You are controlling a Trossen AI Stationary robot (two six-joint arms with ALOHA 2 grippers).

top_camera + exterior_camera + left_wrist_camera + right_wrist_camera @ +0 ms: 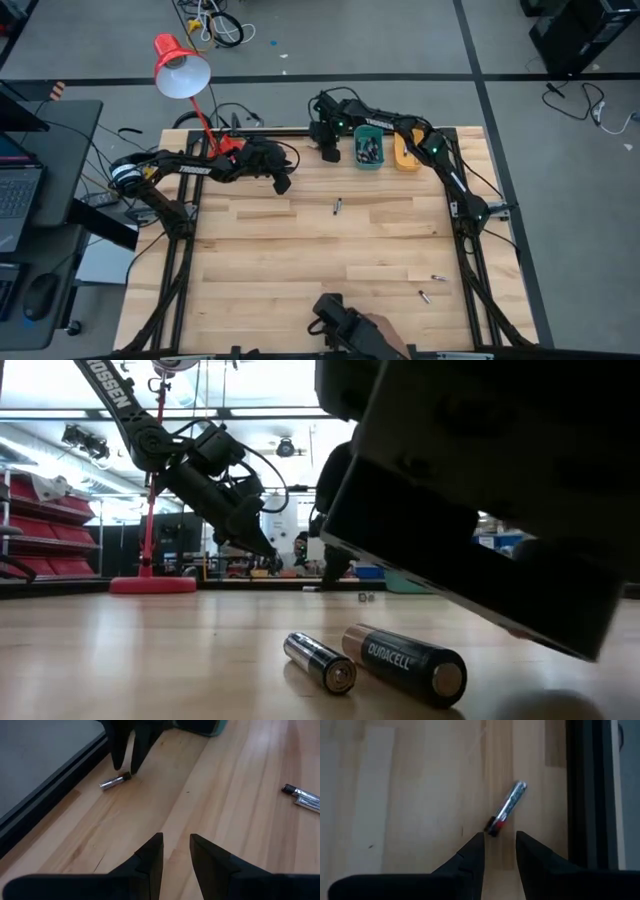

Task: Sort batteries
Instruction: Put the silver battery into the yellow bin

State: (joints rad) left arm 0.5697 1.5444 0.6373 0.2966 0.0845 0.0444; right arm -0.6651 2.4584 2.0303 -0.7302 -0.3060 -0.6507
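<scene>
While the left hand [283, 184] hung open above the table [300, 250], the right hand [498, 851] stood open over a silvery battery [506, 808] at the table's far edge, beside the teal bin [368, 150]; other batteries [378, 660] lay scattered nearer.

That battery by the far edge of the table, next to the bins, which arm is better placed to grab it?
The right arm. Its gripper hangs directly over that battery, jaws open at its dark end. The left gripper hovers farther back over bare wood, jaws open, with the battery well ahead of it.
</scene>
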